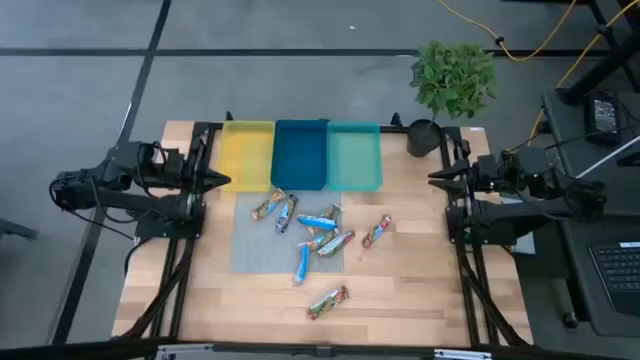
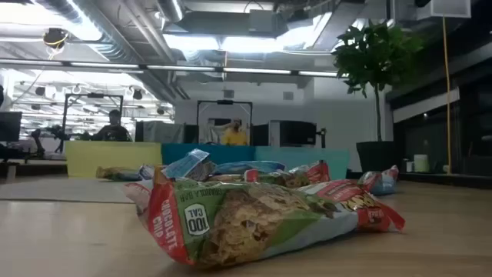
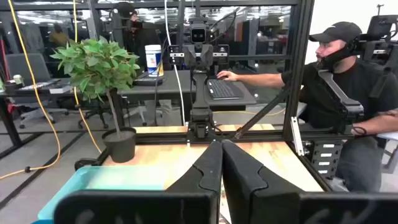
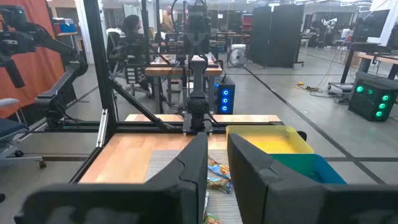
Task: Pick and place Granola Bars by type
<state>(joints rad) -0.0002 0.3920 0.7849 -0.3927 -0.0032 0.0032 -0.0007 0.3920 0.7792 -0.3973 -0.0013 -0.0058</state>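
Note:
Several granola bars lie flat on and around a grey mat (image 1: 250, 245) at the table's middle: a blue one (image 1: 316, 222), a tan one (image 1: 268, 204), a red-orange one (image 1: 376, 231) to the right, and a green and red one (image 1: 327, 301) alone near the front, which fills the low view (image 2: 254, 223). Behind them stand a yellow tray (image 1: 247, 155), a blue tray (image 1: 300, 153) and a teal tray (image 1: 354, 155). My left gripper (image 1: 225, 180) (image 3: 221, 144) is shut, level at the table's left edge. My right gripper (image 1: 432, 178) (image 4: 217, 140) hovers at the right edge, fingers a narrow gap apart, holding nothing.
A potted plant (image 1: 452, 80) stands at the table's far right corner beside the teal tray. A person (image 3: 348, 93) sits beyond the table's right side at a desk. Bare wood lies on both sides of the mat and along the near edge.

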